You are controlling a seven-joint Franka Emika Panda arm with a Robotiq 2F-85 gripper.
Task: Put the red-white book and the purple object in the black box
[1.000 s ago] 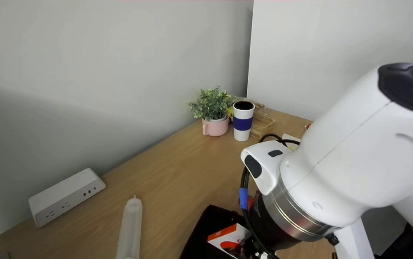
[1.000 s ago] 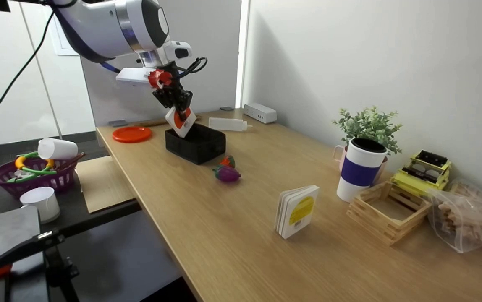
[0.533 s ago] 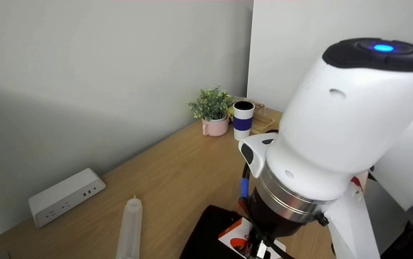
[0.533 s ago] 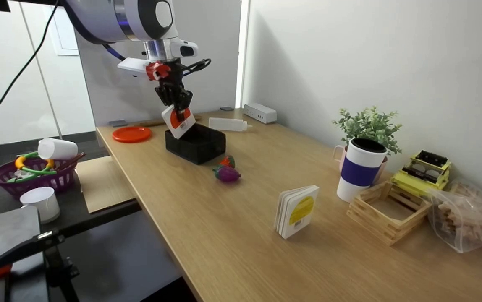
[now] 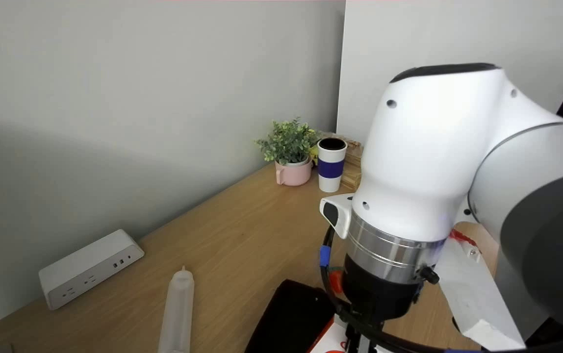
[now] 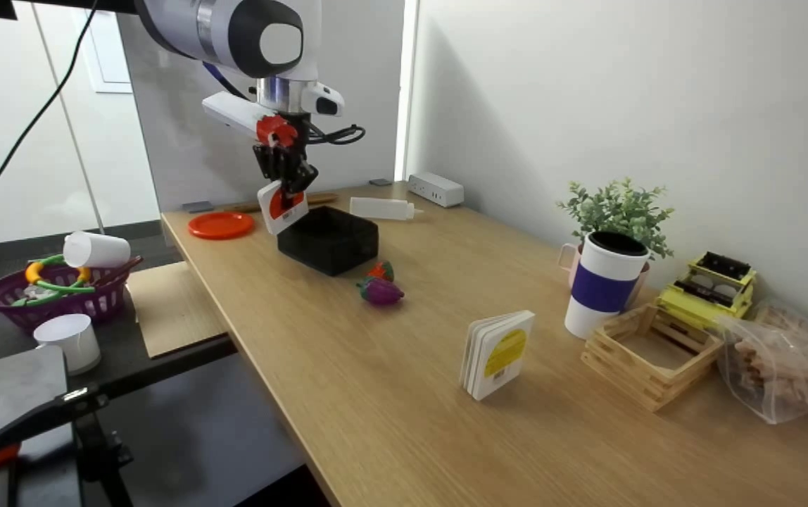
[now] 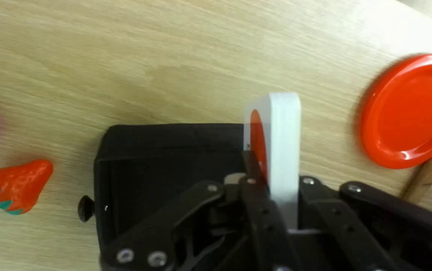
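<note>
Pretty chunky white arm (image 5: pixel 414 162), all smooth and rounded with little round recesses (image 5: pixel 391 104), plus a big dark grey disc (image 5: pixel 551 250) at one joint. Shiny silver band (image 5: pixel 389 251) lower down, and a white nub (image 5: pixel 344 216) beside it with a black pad (image 5: pixel 331 214). Black cables (image 5: pixel 383 336), blue tape (image 5: pixel 325 255) on them, crinkly red stuff (image 6: pixel 276 131) by a white slab (image 5: pixel 477 294). The gripper (image 7: pixel 279 177) is black linkages with silver screws (image 7: pixel 157 259), tbh kinda skeletal.

The place looks like a lab or an office; which of the two cannot be told. A robot (image 5: pixel 414 157) hangs over a wood-toned desk (image 6: pixel 404 394), with a power strip (image 6: pixel 436 189) near the wall (image 6: pixel 587 91) and a grey panel (image 6: pixel 358 77) at one end.
</note>
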